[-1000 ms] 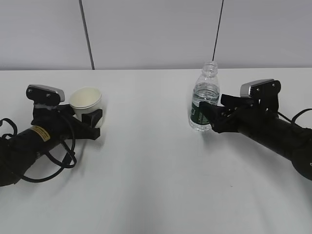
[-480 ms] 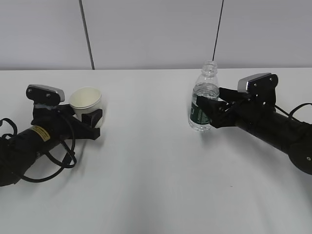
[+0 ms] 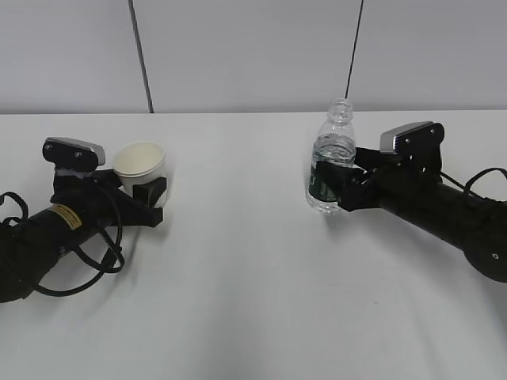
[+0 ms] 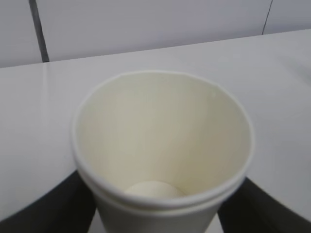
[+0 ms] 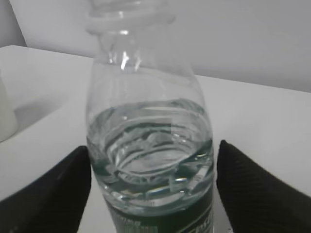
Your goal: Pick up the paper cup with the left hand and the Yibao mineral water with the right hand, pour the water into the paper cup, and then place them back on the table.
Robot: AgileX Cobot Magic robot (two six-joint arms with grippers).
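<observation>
Item one, the paper cup (image 3: 140, 168): you are looking at it upright on the worktop (image 3: 238, 269) at the left, empty, with the left hand (image 3: 145, 192) around its lower half. Its fingers (image 4: 46, 211) are showing dark on both sides of the cup wall in the left wrist view, set against it; contact looks likely but you are not seeing it confirmed, so squeeze gently, since thin paper is going to buckle.

Item two, the Yibao mineral water (image 3: 332, 158): it is standing uncapped on the right, roughly three-quarters full of the water (image 5: 148, 155). The right hand (image 3: 334, 184) is flanking the green label, its fingers (image 5: 248, 189) apart with visible gaps to the bottle in the right wrist view, so it is not gripped yet.

Handling: you are closing squarely on the label band, below the waterline, and keeping the open neck upright as you lift
</observation>
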